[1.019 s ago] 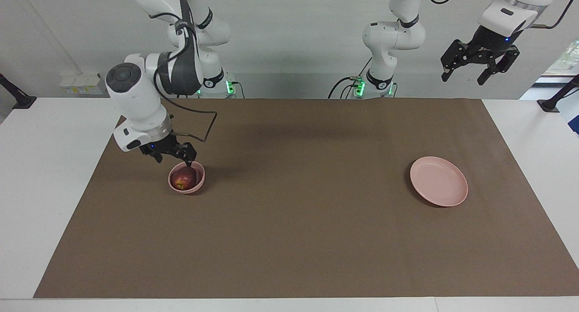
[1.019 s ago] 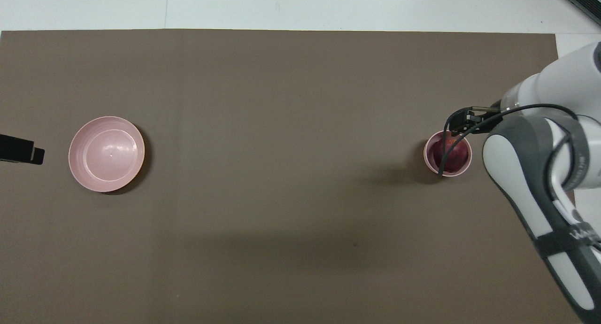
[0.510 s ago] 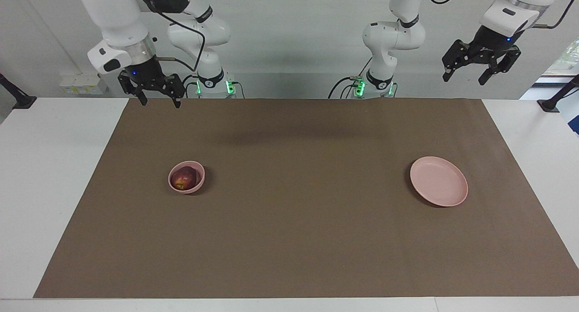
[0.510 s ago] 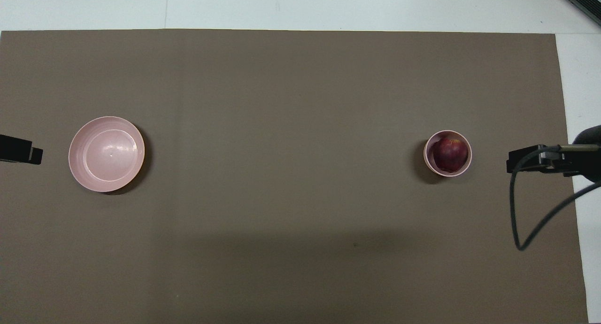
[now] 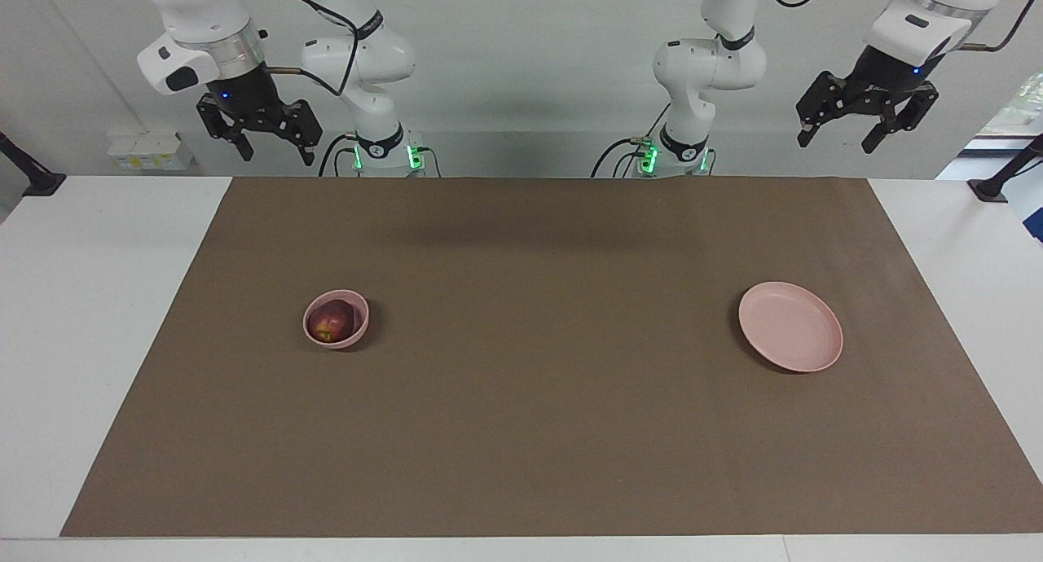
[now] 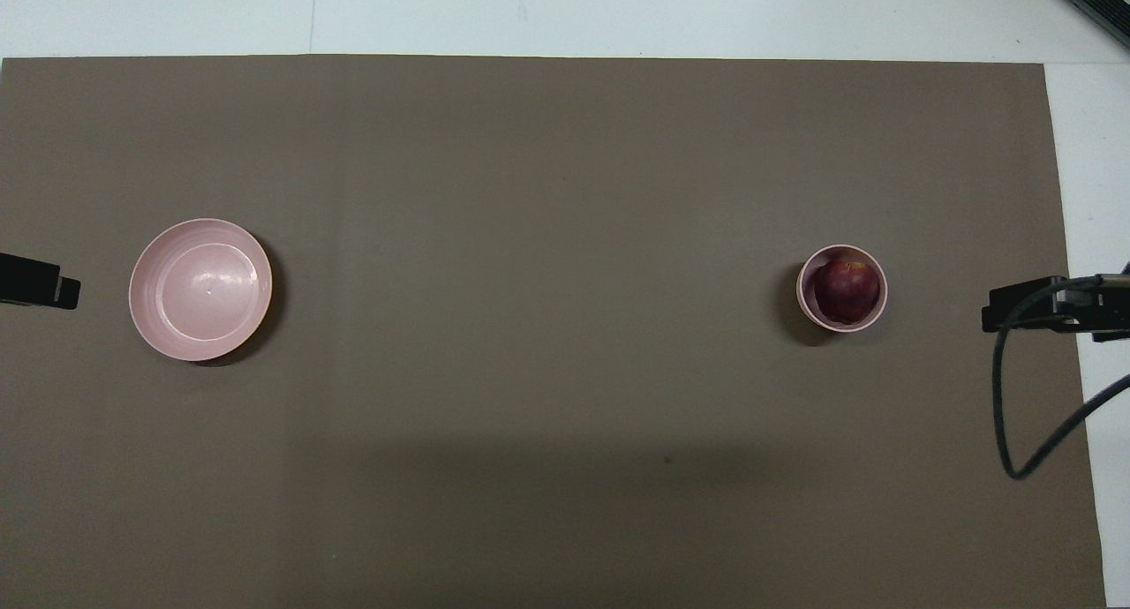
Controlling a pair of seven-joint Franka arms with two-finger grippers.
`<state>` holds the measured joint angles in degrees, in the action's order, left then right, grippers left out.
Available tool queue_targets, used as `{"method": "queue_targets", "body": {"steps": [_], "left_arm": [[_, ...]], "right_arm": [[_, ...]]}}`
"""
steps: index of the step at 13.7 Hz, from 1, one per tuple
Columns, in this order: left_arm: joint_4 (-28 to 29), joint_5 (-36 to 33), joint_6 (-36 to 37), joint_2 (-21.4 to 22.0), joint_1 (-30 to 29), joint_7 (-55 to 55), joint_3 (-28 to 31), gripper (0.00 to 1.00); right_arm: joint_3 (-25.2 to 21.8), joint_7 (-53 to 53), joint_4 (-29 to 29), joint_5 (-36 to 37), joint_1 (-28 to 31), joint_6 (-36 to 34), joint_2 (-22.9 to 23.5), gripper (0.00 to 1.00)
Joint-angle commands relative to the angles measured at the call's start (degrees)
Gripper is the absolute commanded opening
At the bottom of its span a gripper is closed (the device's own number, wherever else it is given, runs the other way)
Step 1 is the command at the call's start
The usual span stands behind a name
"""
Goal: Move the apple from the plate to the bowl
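Note:
The dark red apple (image 5: 330,321) lies in the small deep pink bowl (image 5: 359,326) toward the right arm's end of the table; the overhead view shows the apple (image 6: 847,289) filling the bowl (image 6: 804,302). The wide pink plate (image 5: 790,326) sits bare toward the left arm's end and also shows in the overhead view (image 6: 201,289). My right gripper (image 5: 277,155) is open and empty, raised high over the mat's edge at the right arm's end; its tip shows in the overhead view (image 6: 1015,306). My left gripper (image 5: 835,144) waits open and empty, high over the left arm's end (image 6: 53,287).
A brown mat (image 5: 538,415) covers most of the white table (image 5: 90,318). A black cable (image 6: 1006,415) hangs from the right gripper over the mat's edge. Nothing else stands on the mat.
My right gripper has lifted off the bowl, leaving the apple in it, and has drawn up and away toward the right arm's end. The left arm has not moved.

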<state>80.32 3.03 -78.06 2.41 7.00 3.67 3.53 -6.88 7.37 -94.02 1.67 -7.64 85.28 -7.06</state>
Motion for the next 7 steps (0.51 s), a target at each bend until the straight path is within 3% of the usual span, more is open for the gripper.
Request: {"method": "queue_targets", "body": {"steps": [1, 7], "left_arm": [[-0.60, 0.14, 0.45, 0.14, -0.06, 0.55, 0.08, 1.00], [-0.60, 0.23, 0.71, 0.23, 0.03, 0.55, -0.01, 1.00]], "right_arm": [[0.37, -1.75, 5.07, 0.08, 1.22, -2.74, 2.40, 1.00], [4.77, -1.75, 4.46, -0.97, 5.53, -1.78, 2.05, 1.00]]}}
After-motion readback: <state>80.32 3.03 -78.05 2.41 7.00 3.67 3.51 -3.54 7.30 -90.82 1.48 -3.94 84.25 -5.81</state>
